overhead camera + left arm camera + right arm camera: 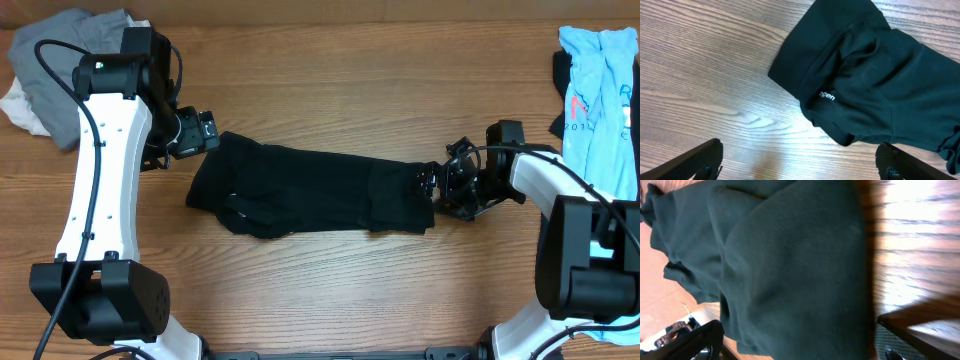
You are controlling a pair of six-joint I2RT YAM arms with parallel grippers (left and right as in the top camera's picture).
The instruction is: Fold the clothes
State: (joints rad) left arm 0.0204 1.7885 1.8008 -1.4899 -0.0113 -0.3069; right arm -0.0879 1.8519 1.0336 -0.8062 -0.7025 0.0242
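L hand (203, 130) sits just off the upper-left end of the black T-shirt (310, 190), near it but not on it. On the left wrist cam its fingers (702, 160) are spread wide w/ only bare counter (700, 65) between them. The shirt's neck end lies ahead, w/ a small white label print (826, 96) showing at the collar.

R hand (445, 188) is at the shirt's right end, touching the fabric edge as far as I can see from overhead. On the right wrist cam its fingers (695, 340) are wide apart w/ black cloth filling the space between, not clamped on it. That pic is blurry on the right side, so I can't tell if the far finger touches cloth.

The shirt lies across the middle of the counter as a long bunched strip running left-right, creased and partly doubled over itself.

Other clothes: grey and white pile (60, 95) in the overhead's top-left corner, w/ the L arm crossing over part of it. Light-blue shirt (598, 90) w/ red print is at the right edge. Both are well apart from the black one.
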